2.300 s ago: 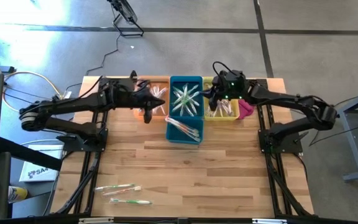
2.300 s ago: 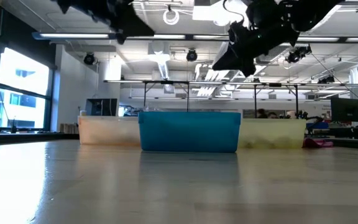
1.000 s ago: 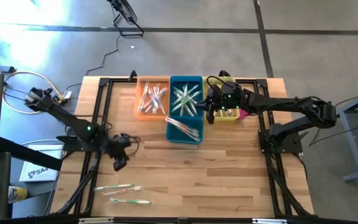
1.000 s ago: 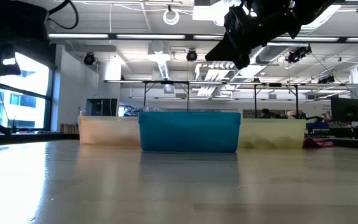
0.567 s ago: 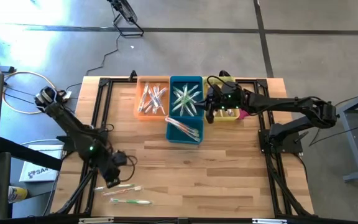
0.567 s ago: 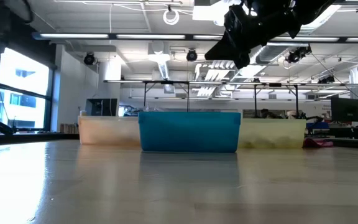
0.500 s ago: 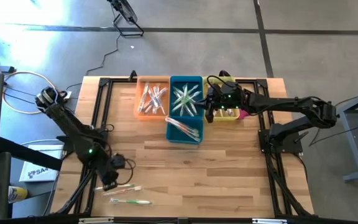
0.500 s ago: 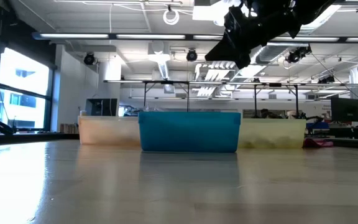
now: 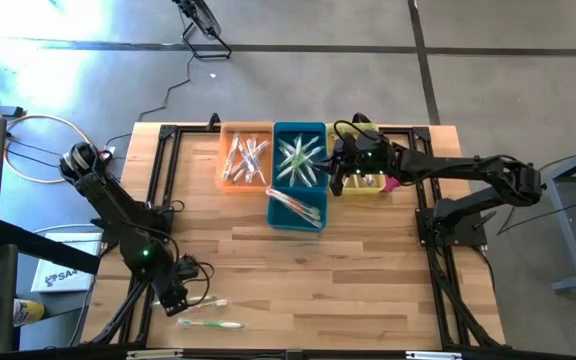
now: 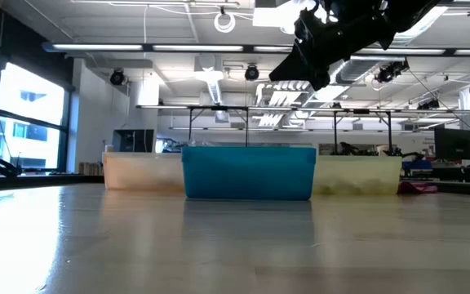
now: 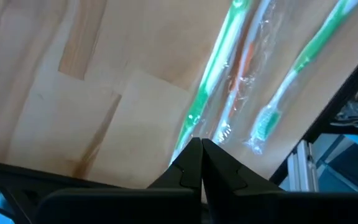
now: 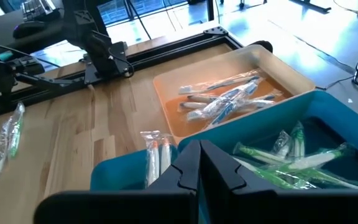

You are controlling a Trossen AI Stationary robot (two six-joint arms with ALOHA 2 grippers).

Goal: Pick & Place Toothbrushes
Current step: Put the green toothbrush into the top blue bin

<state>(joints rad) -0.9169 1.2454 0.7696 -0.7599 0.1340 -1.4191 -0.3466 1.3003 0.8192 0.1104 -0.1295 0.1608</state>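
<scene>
Most toothbrushes already lie sorted in my orange bin (image 9: 245, 158), blue bin (image 9: 299, 175) and yellow bin (image 9: 363, 184); three loose toothbrushes (image 9: 200, 311) remain on the bench (image 9: 318, 280). My left gripper (image 9: 175, 297) hovers beside them, jaws pressed together; my right gripper (image 9: 338, 180) waits over the bins, jaws likewise closed and empty

You're looking at two matte black arms built from slim tubular links and blocky joints. The left arm (image 9: 118, 215) shows a small green light on one link and a round grey-capped joint. The right arm (image 9: 468, 170) carries a green light near its wrist and thin black cables looping above it.
</scene>
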